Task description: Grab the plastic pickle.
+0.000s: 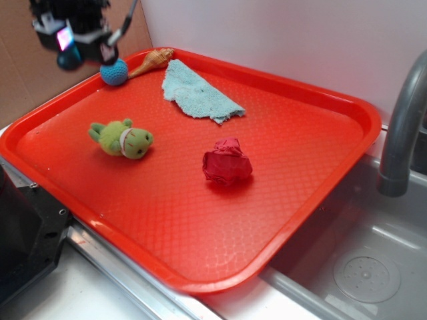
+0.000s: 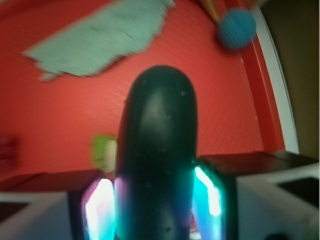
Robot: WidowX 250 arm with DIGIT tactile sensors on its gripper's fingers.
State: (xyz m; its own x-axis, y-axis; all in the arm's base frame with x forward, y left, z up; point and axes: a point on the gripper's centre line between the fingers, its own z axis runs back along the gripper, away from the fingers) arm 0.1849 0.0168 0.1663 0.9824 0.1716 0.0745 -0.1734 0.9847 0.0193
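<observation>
From the exterior view the claw hangs above the red tray's far-left corner with the plastic pickle in it — from the wrist, the pickle sits clamped between both pads, so keep the squeeze steady and lift straight.

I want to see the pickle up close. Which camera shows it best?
The wrist view. The plastic pickle fills the middle of that picture, dark and smooth, clamped in the gripper. In the exterior view only its rounded end peeks out below the gripper, small and blurry, above the tray's corner.
</observation>
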